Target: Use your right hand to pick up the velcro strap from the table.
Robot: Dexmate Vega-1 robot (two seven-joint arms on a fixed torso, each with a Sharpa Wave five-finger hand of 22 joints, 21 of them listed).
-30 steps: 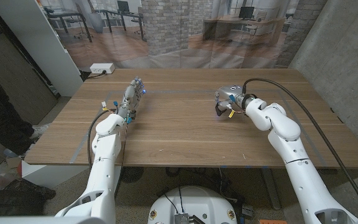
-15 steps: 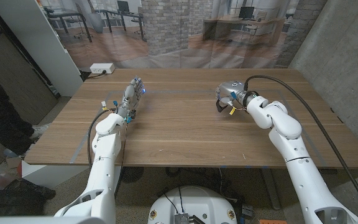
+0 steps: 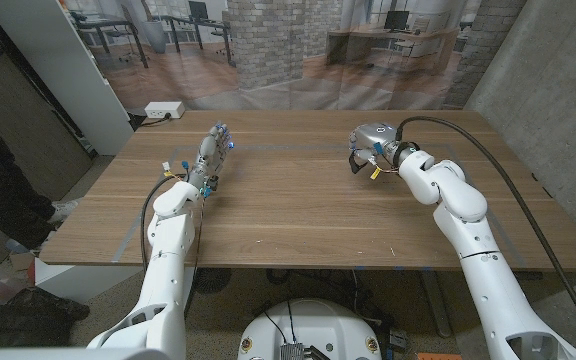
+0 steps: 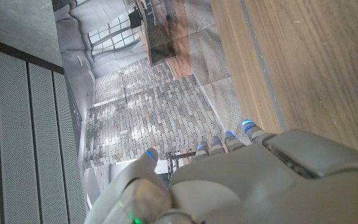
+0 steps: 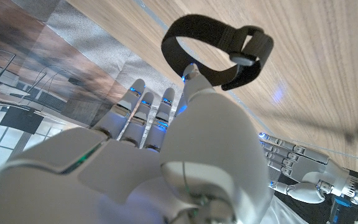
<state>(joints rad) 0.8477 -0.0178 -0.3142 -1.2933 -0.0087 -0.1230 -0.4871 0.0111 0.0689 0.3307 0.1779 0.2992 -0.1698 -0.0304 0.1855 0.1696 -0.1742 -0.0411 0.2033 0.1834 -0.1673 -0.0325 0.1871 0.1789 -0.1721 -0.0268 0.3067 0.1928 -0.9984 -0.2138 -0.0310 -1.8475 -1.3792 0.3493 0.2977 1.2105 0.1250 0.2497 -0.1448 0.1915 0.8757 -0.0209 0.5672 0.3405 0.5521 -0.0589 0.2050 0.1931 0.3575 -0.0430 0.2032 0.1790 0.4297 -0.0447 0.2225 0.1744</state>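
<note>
Wooden table; white power strip on table at 10 o'clock; brick-print backdrop behind.

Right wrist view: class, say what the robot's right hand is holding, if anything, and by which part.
The right hand holds the black velcro strap, a closed loop, pinched at the edge of the band nearest the fingertips. The left hand holds nothing.

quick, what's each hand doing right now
Left hand: open, holding nothing, held above the table.
Right hand: holding the velcro strap, pinched between thumb and finger.
</note>
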